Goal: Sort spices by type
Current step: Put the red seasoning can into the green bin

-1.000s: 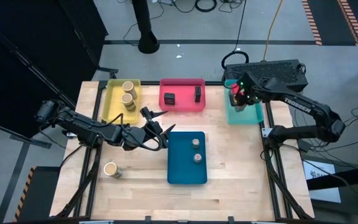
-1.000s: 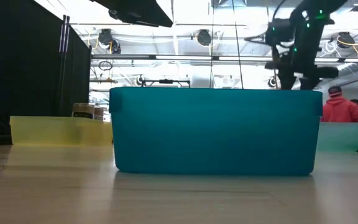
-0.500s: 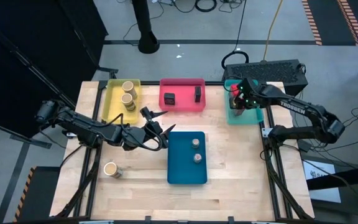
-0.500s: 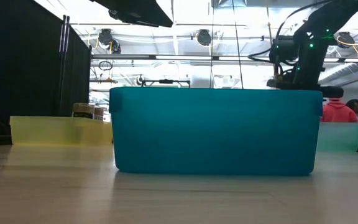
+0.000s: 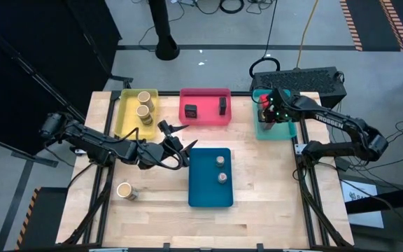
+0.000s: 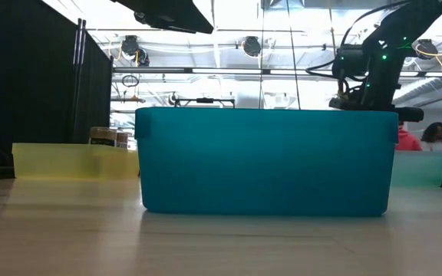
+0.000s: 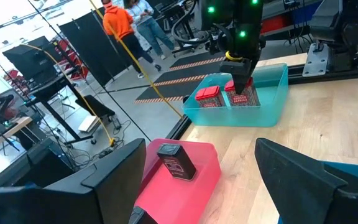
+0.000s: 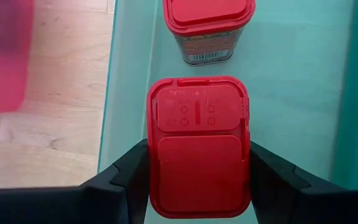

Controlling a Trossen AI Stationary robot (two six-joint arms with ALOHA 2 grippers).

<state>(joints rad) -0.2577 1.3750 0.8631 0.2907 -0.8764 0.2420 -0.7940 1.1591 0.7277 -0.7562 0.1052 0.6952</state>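
Observation:
My right gripper [image 5: 266, 114] is low inside the teal tray [image 5: 285, 129] at the table's far right, shut on a red spice box [image 8: 197, 146]. A second red box [image 8: 208, 28] stands on the tray floor just beyond it; both show in the left wrist view [image 7: 207, 94]. My left gripper [image 5: 175, 148] hovers open and empty between the yellow tray [image 5: 126, 115] and the blue tray [image 5: 208, 192]. A tan jar [image 5: 124, 190] stands alone on the table at the near left. My right gripper pinches the red box between its two fingers [image 8: 132, 177], one on each long side [image 8: 151, 162] just below the lid. The fingers come from above, pointing down. The box is upright, level with the other red box [image 7: 246, 96]; I cannot tell whether it rests on the tray floor.
Tan jars [image 5: 143, 105] stand in the yellow tray, two dark boxes [image 5: 191, 110] in the pink tray [image 5: 205, 120], two grey round jars [image 5: 221, 169] in the blue tray. A black case [image 5: 313, 80] lies behind the teal tray. People [image 6: 436, 142] show in the room beyond.
My right gripper has gone down into the teal tray with the red box, which stays upright in its fingers; it has kept still over the last half second.

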